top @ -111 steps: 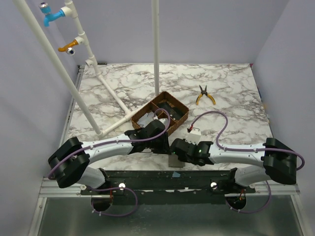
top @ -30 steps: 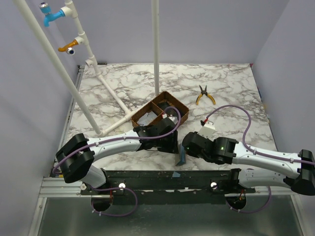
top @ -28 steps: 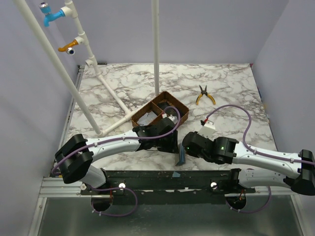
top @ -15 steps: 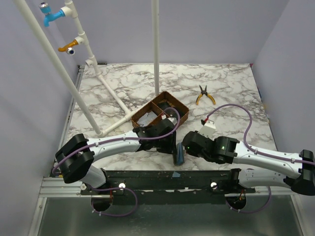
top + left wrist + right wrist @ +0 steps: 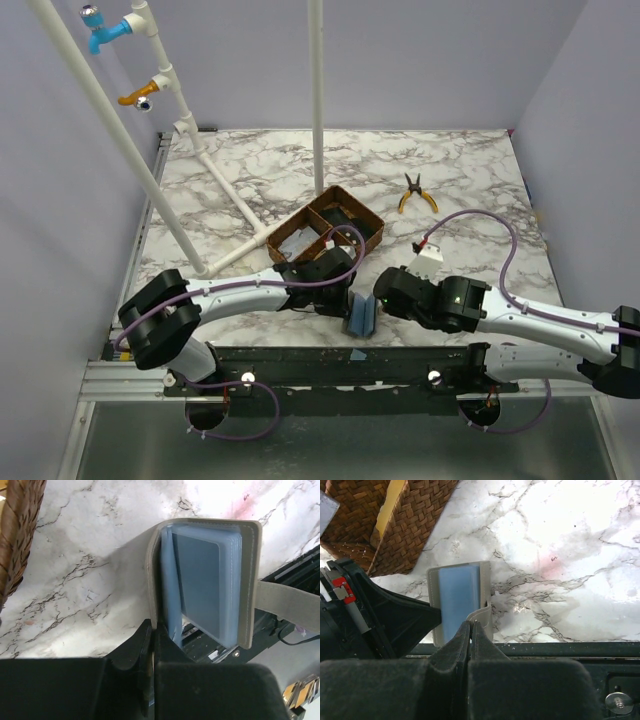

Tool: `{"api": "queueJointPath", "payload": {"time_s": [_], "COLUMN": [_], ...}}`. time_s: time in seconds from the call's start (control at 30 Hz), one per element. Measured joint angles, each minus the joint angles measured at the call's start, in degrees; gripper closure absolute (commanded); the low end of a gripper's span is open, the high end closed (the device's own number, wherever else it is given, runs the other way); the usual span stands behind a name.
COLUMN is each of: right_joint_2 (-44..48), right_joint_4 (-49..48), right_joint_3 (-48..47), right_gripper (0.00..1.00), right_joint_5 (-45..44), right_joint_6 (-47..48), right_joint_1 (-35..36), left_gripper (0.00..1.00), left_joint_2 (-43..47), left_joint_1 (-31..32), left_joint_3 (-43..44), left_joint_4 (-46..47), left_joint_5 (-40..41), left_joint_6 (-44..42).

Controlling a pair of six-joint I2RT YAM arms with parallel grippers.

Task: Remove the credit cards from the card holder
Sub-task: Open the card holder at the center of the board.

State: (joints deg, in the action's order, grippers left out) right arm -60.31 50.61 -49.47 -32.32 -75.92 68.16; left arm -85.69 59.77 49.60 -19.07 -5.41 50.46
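Your left gripper (image 5: 151,635) and right gripper (image 5: 471,627) are each clamped on opposite sides of the holder (image 5: 358,315), open between them, blue pockets (image 5: 200,577) facing the left one.

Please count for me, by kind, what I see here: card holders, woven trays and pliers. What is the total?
card holder: 1
woven tray: 1
pliers: 1
Total: 3
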Motion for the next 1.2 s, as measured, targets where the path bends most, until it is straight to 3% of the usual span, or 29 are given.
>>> {"api": "queueJointPath", "payload": {"time_s": [0.47, 0.67, 0.77, 1.03, 1.2], "right_joint_2": [0.52, 0.24, -0.33, -3.61, -5.99], "right_joint_4": [3.56, 4.68, 5.03, 5.49, 4.74], "right_joint_3": [-1.99, -1.95, -1.31, 3.43, 7.37], "right_gripper": [0.99, 0.99, 0.99, 0.99, 0.99], "right_joint_5": [-1.79, -2.16, -2.6, -2.8, -2.73], "right_joint_6": [0.52, 0.37, -0.31, -2.82, -4.07], "right_joint_1": [0.0, 0.0, 0.0, 0.0, -0.48], "left_gripper": [0.99, 0.78, 0.73, 0.72, 0.78], "left_joint_2": [-0.59, -0.59, -0.55, 2.34, 3.98], "left_joint_1": [0.68, 0.76, 0.85, 1.22, 1.25], "left_joint_3": [-1.95, -2.21, -2.23, -2.4, -2.4], "left_joint_4": [1.25, 1.38, 0.96, -0.59, -1.22], "left_joint_5": [0.7, 0.72, 0.87, 1.77, 2.03], "left_joint_6": [0.79, 1.11, 1.16, 0.55, 0.13]}}
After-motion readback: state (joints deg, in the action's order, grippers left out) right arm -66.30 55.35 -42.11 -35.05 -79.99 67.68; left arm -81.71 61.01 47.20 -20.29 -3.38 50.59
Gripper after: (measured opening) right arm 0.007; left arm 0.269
